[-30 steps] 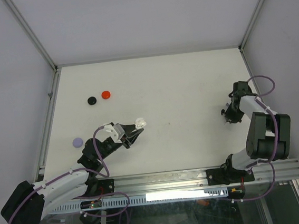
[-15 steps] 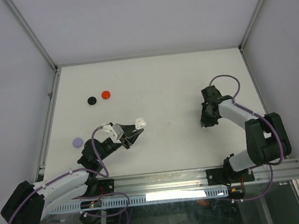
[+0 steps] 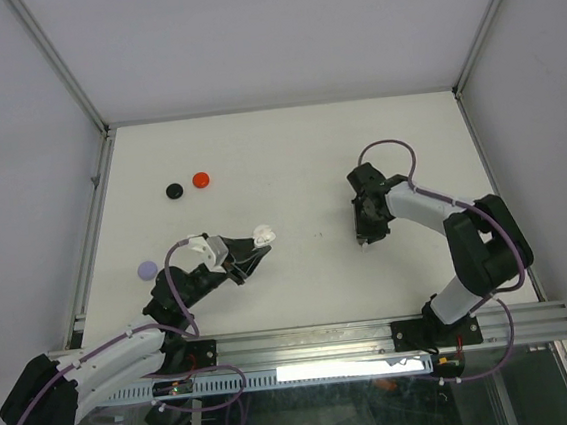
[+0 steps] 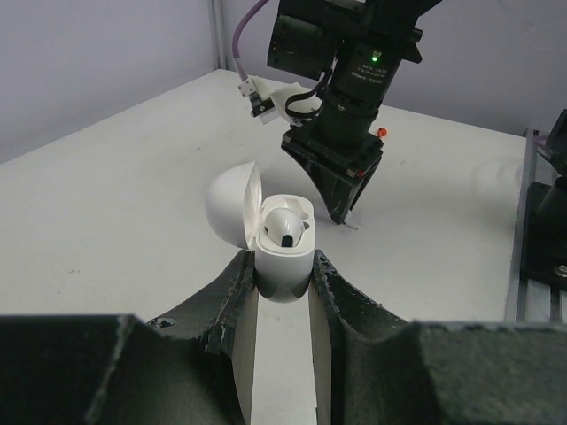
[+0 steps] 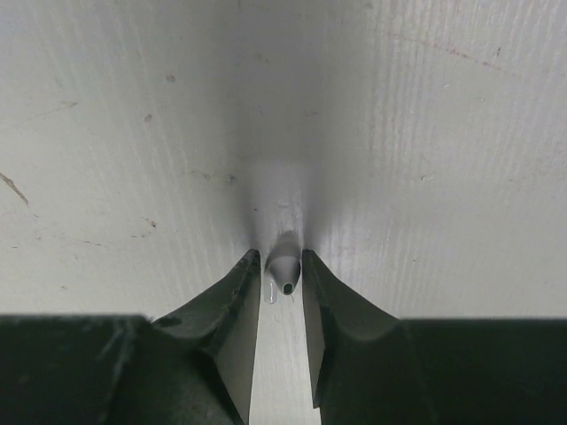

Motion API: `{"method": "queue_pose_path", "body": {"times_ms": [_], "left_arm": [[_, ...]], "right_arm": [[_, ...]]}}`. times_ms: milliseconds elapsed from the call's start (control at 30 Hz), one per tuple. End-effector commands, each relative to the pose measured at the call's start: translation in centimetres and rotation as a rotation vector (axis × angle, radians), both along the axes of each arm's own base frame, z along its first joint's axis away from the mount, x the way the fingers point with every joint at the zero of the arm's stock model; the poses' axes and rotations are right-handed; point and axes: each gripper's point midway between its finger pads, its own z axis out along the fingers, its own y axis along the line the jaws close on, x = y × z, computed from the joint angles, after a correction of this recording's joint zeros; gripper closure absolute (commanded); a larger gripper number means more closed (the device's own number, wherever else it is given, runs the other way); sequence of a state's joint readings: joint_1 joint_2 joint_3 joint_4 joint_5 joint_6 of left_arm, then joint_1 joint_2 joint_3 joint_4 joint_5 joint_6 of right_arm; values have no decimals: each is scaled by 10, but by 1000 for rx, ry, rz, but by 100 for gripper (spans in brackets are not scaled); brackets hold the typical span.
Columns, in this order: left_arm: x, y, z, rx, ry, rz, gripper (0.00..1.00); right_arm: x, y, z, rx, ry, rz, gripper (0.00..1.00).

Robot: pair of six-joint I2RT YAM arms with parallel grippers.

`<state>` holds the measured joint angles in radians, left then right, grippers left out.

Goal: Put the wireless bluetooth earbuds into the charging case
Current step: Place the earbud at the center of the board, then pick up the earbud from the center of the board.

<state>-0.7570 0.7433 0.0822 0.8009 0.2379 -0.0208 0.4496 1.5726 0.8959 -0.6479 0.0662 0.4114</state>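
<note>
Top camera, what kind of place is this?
Probably a robot lab cell: a white table walled by plain panels, a left arm and right arm bolted to a rail at its near edge, and only small props, an earbud case and three discs.

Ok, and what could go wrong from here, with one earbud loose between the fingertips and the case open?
1. The right gripper has the second earbud standing loose between its tips, so it may twist or slip and fall over on the table.
2. The case in the left gripper holds the first earbud; the second may hit it, the rim or the open lid.
</note>
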Motion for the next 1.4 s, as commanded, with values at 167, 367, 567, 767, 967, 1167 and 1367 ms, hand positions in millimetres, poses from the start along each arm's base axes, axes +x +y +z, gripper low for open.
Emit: {"method": "queue_pose_path", "body": {"times_ms": [167, 367, 567, 767, 967, 1167, 1367], "left_arm": [[3, 1, 3, -24, 27, 9, 99], [6, 1, 2, -25, 37, 18, 98], [7, 0, 3, -24, 45, 20, 98], [10, -2, 2, -32, 69, 26, 99], [15, -1, 3, -63, 97, 49, 100], [21, 1, 0, -88, 90, 79, 100], [21, -2, 6, -121, 70, 60, 100]], "right_arm": [[-20, -7, -11, -92, 113, 60, 71], [-28, -10, -16, -149, 138, 85, 71], [-28, -6, -16, -162, 131, 105, 80], [-17, 5, -1, -115, 53, 135, 90], [7, 28, 37, -11, -134, 181, 91], [27, 53, 83, 119, -360, 245, 91], [33, 83, 130, 277, -587, 313, 94]]}}
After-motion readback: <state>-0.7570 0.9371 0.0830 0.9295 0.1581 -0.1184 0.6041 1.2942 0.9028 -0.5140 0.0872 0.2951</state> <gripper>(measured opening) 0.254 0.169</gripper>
